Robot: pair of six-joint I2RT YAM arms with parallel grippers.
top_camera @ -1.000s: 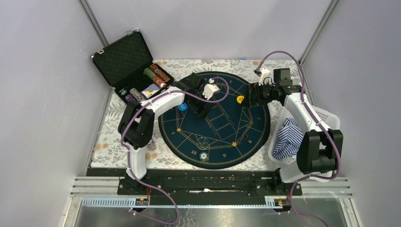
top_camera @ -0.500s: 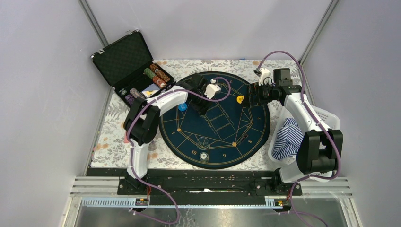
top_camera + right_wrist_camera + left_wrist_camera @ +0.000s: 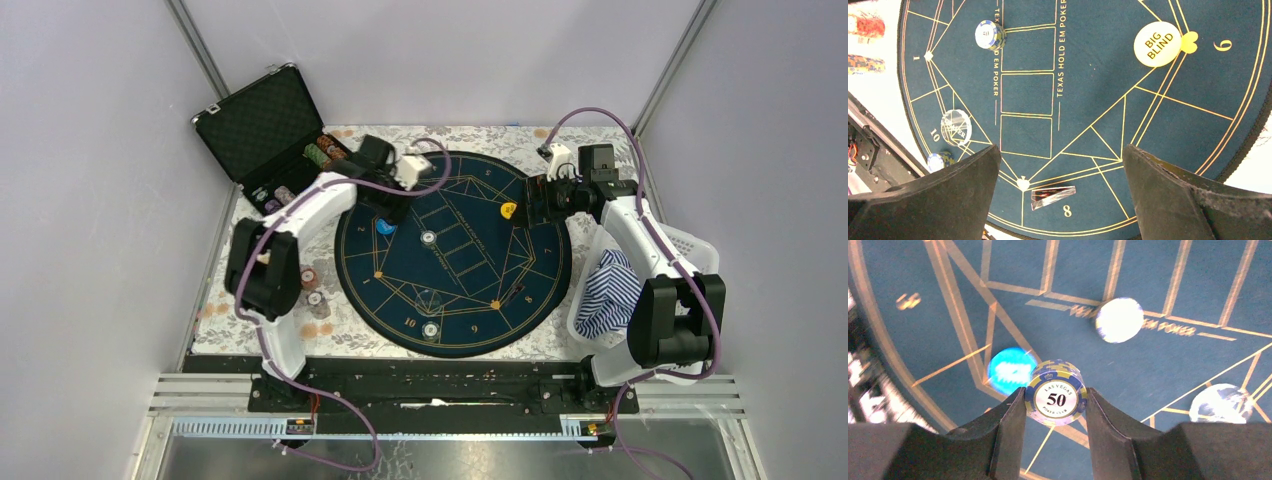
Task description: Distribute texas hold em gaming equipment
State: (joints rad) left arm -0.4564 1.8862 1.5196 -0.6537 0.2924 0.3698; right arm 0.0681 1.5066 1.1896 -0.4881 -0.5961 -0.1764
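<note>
Black hard case (image 3: 262,125) at the table's far left, lid raised and leaning back, dark textured lining showing. Round dark-blue mat (image 3: 470,290) with gold lines and numerals lies flat at centre on a floral-patterned table cover (image 3: 480,135). White slotted basket (image 3: 693,243) at the right edge holds a blue-white striped cloth (image 3: 608,290) — bunched up against the rim nearest the mat.

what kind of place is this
Likely a lab robot cell staged as a poker table: plain grey walls, a left arm and right arm on a rail, a Texas Hold'em mat, an open chip case.
</note>
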